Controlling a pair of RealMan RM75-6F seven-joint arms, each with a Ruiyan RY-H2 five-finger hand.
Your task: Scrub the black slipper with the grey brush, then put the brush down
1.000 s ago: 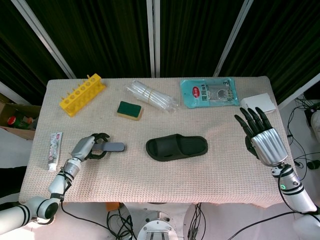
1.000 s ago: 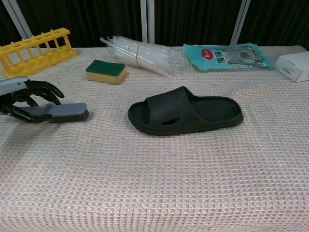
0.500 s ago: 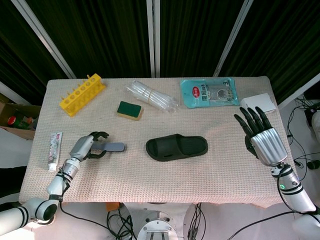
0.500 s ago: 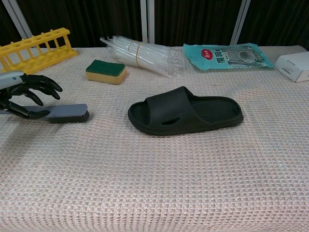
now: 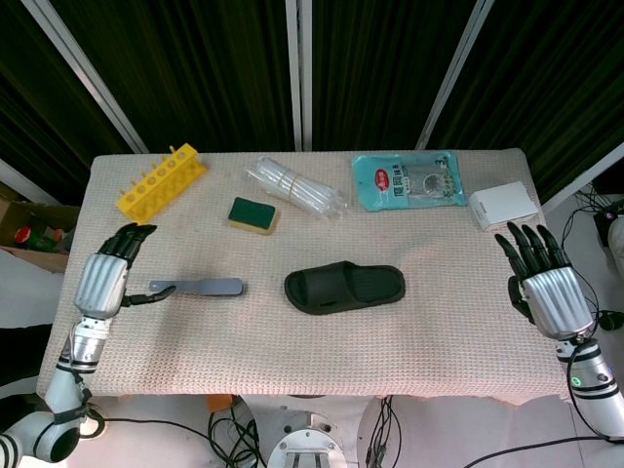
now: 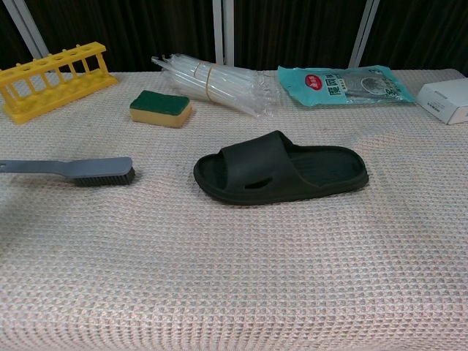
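The black slipper (image 5: pixel 344 287) (image 6: pixel 280 169) lies flat mid-table, toe end to the left. The grey brush (image 5: pixel 200 287) (image 6: pixel 82 170) lies on the cloth to its left, bristles down, handle pointing left. My left hand (image 5: pixel 105 279) hovers at the table's left edge, fingers spread, holding nothing; its thumb tip is well above the brush handle. My right hand (image 5: pixel 544 284) is at the table's right edge, fingers spread and empty. Neither hand shows in the chest view.
Along the back are a yellow rack (image 5: pixel 161 182), a green sponge (image 5: pixel 253 214), a bundle of clear tubes (image 5: pixel 295 188), a blue packet (image 5: pixel 408 180) and a white box (image 5: pixel 503 206).
My left hand has let go of the brush handle and drawn back to the left, leaving the brush lying on the cloth. My right hand has moved right and nearer the front edge.
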